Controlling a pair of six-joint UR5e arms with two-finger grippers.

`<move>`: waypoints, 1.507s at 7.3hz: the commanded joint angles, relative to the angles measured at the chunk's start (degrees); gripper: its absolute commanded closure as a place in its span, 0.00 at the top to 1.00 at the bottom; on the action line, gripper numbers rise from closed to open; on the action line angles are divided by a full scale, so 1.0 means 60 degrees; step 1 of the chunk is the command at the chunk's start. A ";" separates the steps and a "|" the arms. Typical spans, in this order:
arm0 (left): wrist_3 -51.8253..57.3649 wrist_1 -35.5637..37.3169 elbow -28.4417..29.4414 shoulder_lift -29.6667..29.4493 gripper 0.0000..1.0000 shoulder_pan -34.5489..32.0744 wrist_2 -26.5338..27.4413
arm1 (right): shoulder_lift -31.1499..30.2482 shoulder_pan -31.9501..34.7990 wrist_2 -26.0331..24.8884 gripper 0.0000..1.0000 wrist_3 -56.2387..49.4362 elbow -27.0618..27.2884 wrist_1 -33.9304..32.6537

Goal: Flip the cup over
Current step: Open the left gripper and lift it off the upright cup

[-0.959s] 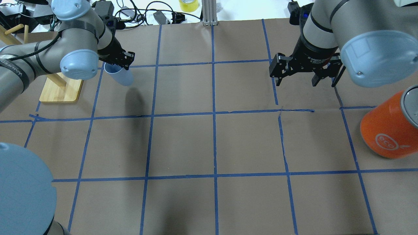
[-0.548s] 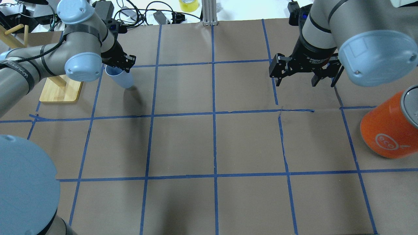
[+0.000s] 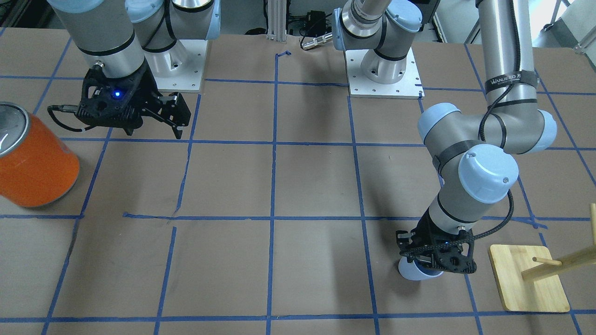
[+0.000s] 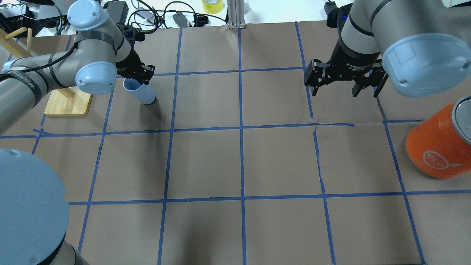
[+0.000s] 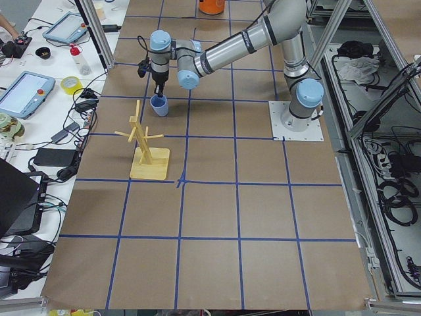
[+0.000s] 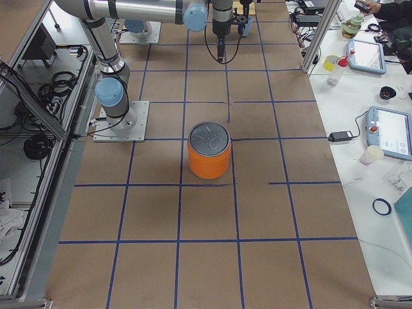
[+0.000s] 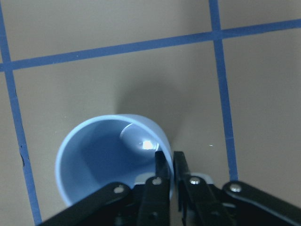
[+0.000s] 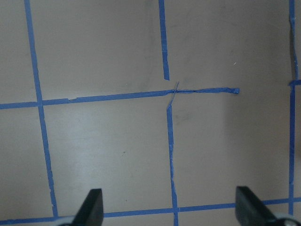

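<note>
Just beside the wooden stand (image 4: 70,104), we see the left gripper (image 7: 168,157), jaws narrowed onto the rim wall of the cup (image 7: 94,155), which sits mouth up beneath them. Well apart from the stand, the right gripper (image 8: 171,209) hangs above the table (image 4: 206,162), jaws wide.

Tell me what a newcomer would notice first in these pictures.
The big orange can stands alone at the right end of the table and is the brightest thing there. At the far left, the left gripper pinches the wall of a pale blue cup between its fingers, mouth up, beside a wooden rack. The right gripper hangs open over the taped grid.
</note>
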 commanded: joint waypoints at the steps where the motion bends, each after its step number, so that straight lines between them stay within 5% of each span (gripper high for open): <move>1: -0.0085 -0.0110 0.0000 0.0420 0.70 -0.0058 0.0032 | -0.0016 0.0000 -0.0042 1.00 0.0010 -0.0017 0.0000; 4: -0.0827 -0.3014 0.0394 0.1927 0.74 -0.1475 0.1099 | -0.0030 0.0000 -0.0072 1.00 -0.0004 -0.0017 0.0014; 7: -0.0861 -0.6241 0.1681 0.3671 0.85 -0.1480 0.1144 | -0.0045 -0.0014 -0.0087 1.00 -0.0107 -0.0017 0.0015; 9: -0.1037 -0.6732 0.1613 0.4057 0.97 -0.1320 0.0984 | -0.0045 -0.0014 -0.0014 1.00 -0.0107 -0.0032 0.0000; 11: -0.1052 -0.6384 0.1319 0.4290 0.97 -0.1159 0.0897 | -0.0045 -0.0014 -0.0072 1.00 -0.0136 -0.0032 0.0000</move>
